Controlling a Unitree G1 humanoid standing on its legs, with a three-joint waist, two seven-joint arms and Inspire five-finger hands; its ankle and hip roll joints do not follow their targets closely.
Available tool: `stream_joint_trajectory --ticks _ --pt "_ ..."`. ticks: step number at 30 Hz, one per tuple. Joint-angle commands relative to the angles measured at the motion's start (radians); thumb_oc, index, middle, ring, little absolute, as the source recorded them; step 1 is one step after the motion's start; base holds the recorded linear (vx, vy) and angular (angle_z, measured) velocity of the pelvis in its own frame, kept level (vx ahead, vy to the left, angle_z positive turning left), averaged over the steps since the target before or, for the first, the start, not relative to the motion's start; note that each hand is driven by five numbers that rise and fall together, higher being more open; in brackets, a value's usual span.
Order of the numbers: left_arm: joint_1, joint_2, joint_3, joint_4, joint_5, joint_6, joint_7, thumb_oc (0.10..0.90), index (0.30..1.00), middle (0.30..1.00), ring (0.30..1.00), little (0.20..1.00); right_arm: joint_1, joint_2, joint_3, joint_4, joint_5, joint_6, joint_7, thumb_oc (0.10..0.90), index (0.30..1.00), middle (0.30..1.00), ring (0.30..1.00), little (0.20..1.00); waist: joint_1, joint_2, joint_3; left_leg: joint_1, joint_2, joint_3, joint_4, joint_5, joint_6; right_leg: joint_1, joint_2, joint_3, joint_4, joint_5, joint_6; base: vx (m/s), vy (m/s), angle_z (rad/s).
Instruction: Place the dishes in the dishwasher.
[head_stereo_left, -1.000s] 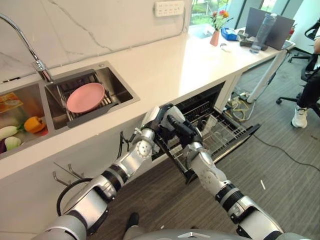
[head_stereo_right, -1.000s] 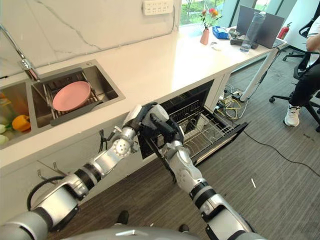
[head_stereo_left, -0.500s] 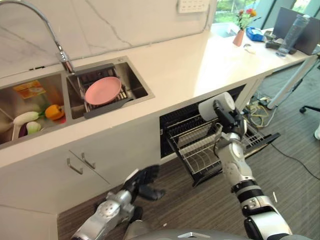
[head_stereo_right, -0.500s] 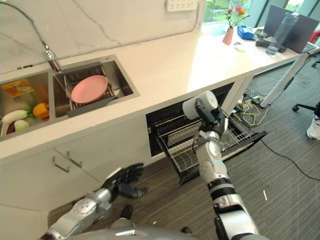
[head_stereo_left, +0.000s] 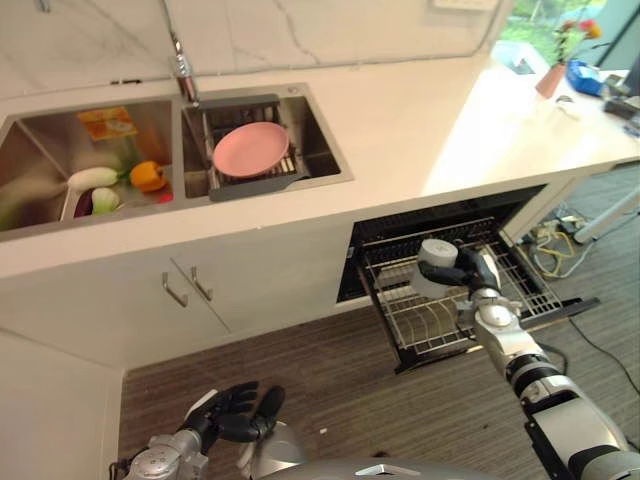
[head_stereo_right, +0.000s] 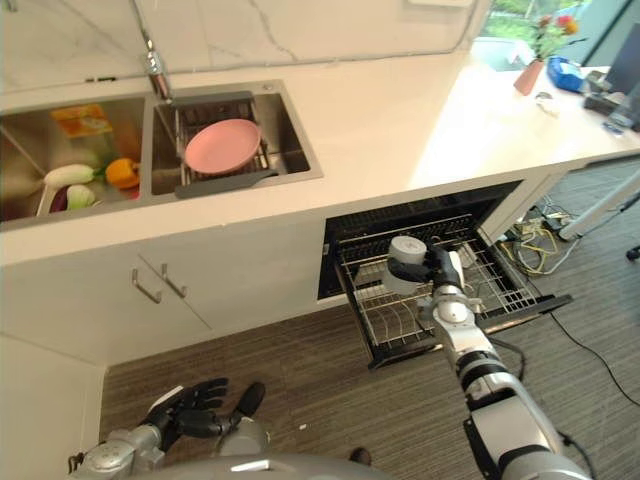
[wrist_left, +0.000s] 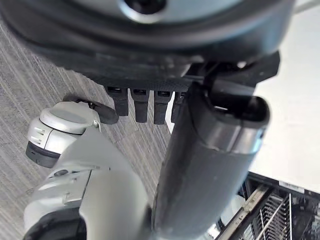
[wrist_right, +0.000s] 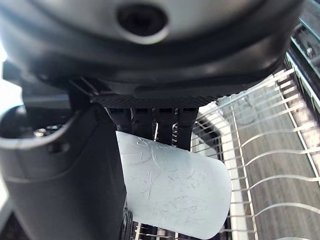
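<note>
1. Gripping a pale cup (head_stereo_left: 437, 268) with curled fingers, the right hand (head_stereo_left: 478, 274) is holding it over the pulled-out dishwasher rack (head_stereo_left: 512, 290).
2. Hanging low over the grey floor (head_stereo_left: 340, 380), the left hand (head_stereo_left: 228, 415) is carrying nothing, its fingers relaxed and spread.
3. Sitting on a rack in the sink (head_stereo_left: 325, 165), a pink plate (head_stereo_left: 250, 149) is lying well apart from both hands.
4. Lying in the other basin are vegetables (head_stereo_left: 110, 185).
</note>
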Motion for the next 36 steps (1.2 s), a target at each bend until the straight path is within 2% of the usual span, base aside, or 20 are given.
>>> stream_joint_trajectory --ticks 1,5,6,7,11,15,18,20,23,25,26,27,28,29,30,33,34,35,36 --pt "-0.013 -0.017 -0.082 0.086 0.177 -0.055 0.060 0.800 0.900 0.900 0.900 0.900 -0.121 -0.093 -0.067 0.014 -0.079 -0.058 -0.037 0.400 0.300 0.300 0.300 0.300 0.026 0.040 0.000 0.074 -0.001 0.077 0.008 -0.075 0.040 -0.012 -0.099 0.004 0.021 -0.051 0.091 -0.05 0.020 0.03" --pt "-0.007 -0.083 -0.033 0.204 0.218 -0.056 0.119 0.800 0.900 0.900 0.900 0.900 -0.089 -0.061 -0.089 0.068 -0.112 -0.036 -0.060 0.403 0.305 0.305 0.305 0.305 0.037 0.053 0.034 0.051 -0.011 0.068 0.019 -0.069 0.043 -0.020 -0.105 -0.007 0.025 -0.052 0.090 -0.05 0.013 0.04" --pt "-0.006 -0.100 -0.022 0.241 0.223 -0.057 0.129 0.800 0.900 0.900 0.900 0.900 -0.078 -0.053 -0.093 0.091 -0.118 -0.029 -0.059 0.645 0.667 0.667 0.667 0.667 0.037 0.056 0.036 0.050 -0.012 0.069 0.020 -0.069 0.043 -0.020 -0.106 -0.009 0.025 -0.052 0.090 -0.02 0.009 0.08" --pt "-0.004 -0.119 -0.011 0.283 0.232 -0.053 0.135 0.800 0.900 0.900 0.900 0.900 -0.066 -0.041 -0.097 0.115 -0.122 -0.020 -0.056 0.800 0.900 0.900 0.900 0.900 0.038 0.058 0.037 0.051 -0.013 0.069 0.019 -0.069 0.044 -0.019 -0.108 -0.010 0.025 -0.052 0.090 -0.01 0.007 0.05" --pt "-0.007 -0.175 0.037 0.439 0.242 -0.033 0.161 0.800 0.900 0.900 0.900 0.900 -0.033 0.025 -0.124 0.190 -0.106 0.017 -0.034 0.800 0.900 0.900 0.900 0.900 0.028 0.063 0.025 0.062 -0.011 0.076 0.013 -0.070 0.044 -0.011 -0.112 -0.011 0.022 -0.052 0.091 0.01 0.007 0.03" --pt "-0.006 -0.194 0.065 0.485 0.224 -0.029 0.167 0.800 0.900 0.900 0.900 0.900 -0.027 0.023 -0.118 0.160 -0.148 0.025 -0.039 0.800 0.900 0.900 0.900 0.900 0.020 0.064 0.014 0.070 -0.008 0.083 0.009 -0.070 0.040 -0.005 -0.115 -0.012 0.020 -0.054 0.091 0.00 0.002 0.01" --pt "-0.017 -0.208 0.077 0.510 0.209 -0.024 0.173 0.800 0.900 0.900 0.900 0.900 -0.019 0.000 -0.130 0.075 -0.170 0.017 -0.062 0.800 0.900 0.900 0.900 0.900 0.006 0.063 -0.001 0.081 0.000 0.098 0.005 -0.071 0.037 0.001 -0.113 -0.010 0.019 -0.056 0.091 0.00 0.000 0.00" --pt "-0.036 -0.220 0.082 0.533 0.196 -0.017 0.185 0.800 0.900 0.900 0.900 0.900 -0.005 0.004 -0.169 -0.014 -0.123 -0.006 -0.080 0.800 0.900 0.900 0.900 0.900 -0.008 0.060 -0.012 0.090 0.008 0.107 0.004 -0.071 0.035 0.006 -0.110 -0.007 0.019 -0.062 0.088 0.00 0.000 0.00" --pt "-0.063 -0.236 0.111 0.552 0.169 -0.004 0.194 0.800 0.900 0.900 0.900 0.900 0.096 -0.019 -0.232 -0.272 -0.137 -0.028 -0.091 0.800 0.900 0.900 0.900 0.900 -0.035 0.059 -0.015 0.085 0.028 0.136 0.006 -0.051 0.020 0.017 -0.109 -0.027 0.021 -0.072 0.082 -0.02 -0.005 0.01" --pt "-0.076 -0.246 0.114 0.549 0.179 0.001 0.194 0.800 0.900 0.900 0.900 0.900 0.174 -0.047 -0.284 -0.403 -0.169 -0.040 -0.099 0.800 0.900 0.900 0.900 0.900 -0.057 0.062 -0.014 0.064 0.050 0.191 0.008 -0.016 0.006 0.024 -0.112 -0.054 0.022 -0.082 0.080 -0.05 0.004 0.17" --pt "-0.086 -0.251 0.116 0.553 0.198 0.004 0.197 0.800 0.900 0.900 0.900 0.900 0.205 -0.059 -0.310 -0.467 -0.189 -0.047 -0.111 0.800 0.900 0.900 0.900 0.900 -0.074 0.065 -0.008 0.053 0.074 0.256 0.009 0.009 -0.007 0.032 -0.113 -0.070 0.025 -0.092 0.080 -0.04 0.015 0.41" --pt "-0.087 -0.251 0.115 0.553 0.198 0.004 0.197 0.800 0.900 0.900 0.900 0.900 0.208 -0.059 -0.313 -0.471 -0.190 -0.045 -0.111 0.800 0.900 0.900 0.900 0.900 -0.074 0.065 -0.009 0.050 0.072 0.254 0.007 0.014 -0.006 0.029 -0.114 -0.071 0.023 -0.088 0.081 -0.07 0.026 0.42" --pt "-0.100 -0.261 0.127 0.566 0.219 0.008 0.199 0.800 0.900 0.900 0.900 0.900 0.279 -0.067 -0.360 -0.570 -0.211 -0.049 -0.115 0.800 0.900 0.900 0.900 0.900 -0.107 0.068 -0.005 0.039 0.104 0.366 0.005 0.048 0.002 0.032 -0.114 -0.082 0.025 -0.095 0.080 -0.07 0.013 0.54" --pt "-0.107 -0.276 0.156 0.600 0.244 0.008 0.221 0.800 0.900 0.900 0.900 0.900 0.370 -0.058 -0.414 -0.692 -0.241 -0.058 -0.119 0.800 0.900 0.900 0.900 0.900 -0.144 0.074 -0.008 0.039 0.127 0.449 0.007 0.061 0.017 0.034 -0.108 -0.083 0.023 -0.102 0.081 -0.05 0.007 0.57" --pt "-0.106 -0.276 0.153 0.602 0.246 0.007 0.222 0.800 0.900 0.900 0.900 0.900 0.382 -0.056 -0.420 -0.705 -0.243 -0.053 -0.118 0.800 0.900 0.900 0.900 0.900 -0.140 0.074 -0.010 0.041 0.127 0.451 0.006 0.061 0.017 0.034 -0.108 -0.081 0.024 -0.102 0.081 -0.01 -0.009 0.64" --pt "-0.123 -0.299 0.186 0.642 0.276 0.008 0.263 0.800 0.900 0.900 0.900 0.900 0.481 -0.034 -0.473 -0.796 -0.259 -0.057 -0.114 0.800 0.900 0.900 0.900 0.900 -0.177 0.079 -0.009 0.033 0.122 0.527 0.021 0.072 0.033 0.036 -0.117 -0.080 0.024 -0.102 0.083 -0.01 0.031 0.06" --pt "-0.123 -0.300 0.185 0.643 0.277 0.007 0.264 0.800 0.900 0.900 0.900 0.900 0.485 -0.033 -0.474 -0.800 -0.259 -0.056 -0.114 0.800 0.900 0.900 0.900 0.900 -0.176 0.078 -0.009 0.034 0.120 0.529 0.021 0.072 0.034 0.036 -0.118 -0.080 0.024 -0.102 0.084 -0.03 0.099 0.01" --pt "-0.128 -0.316 0.191 0.655 0.292 0.010 0.272 0.800 0.900 0.900 0.900 0.900 0.526 -0.006 -0.502 -0.875 -0.261 -0.060 -0.119 0.800 0.900 0.900 0.900 0.900 -0.201 0.082 -0.005 0.049 0.120 0.586 0.031 0.060 0.040 0.040 -0.135 -0.083 0.028 -0.099 0.089 -0.03 0.132 0.11" --pt "-0.129 -0.320 0.190 0.660 0.302 0.011 0.278 0.800 0.900 0.900 0.900 0.900 0.546 0.011 -0.522 -0.897 -0.254 -0.069 -0.122 0.800 0.900 0.900 0.900 0.900 -0.213 0.084 -0.006 0.055 0.119 0.614 0.033 0.053 0.042 0.039 -0.146 -0.088 0.030 -0.092 0.094 -0.03 0.132 0.02"
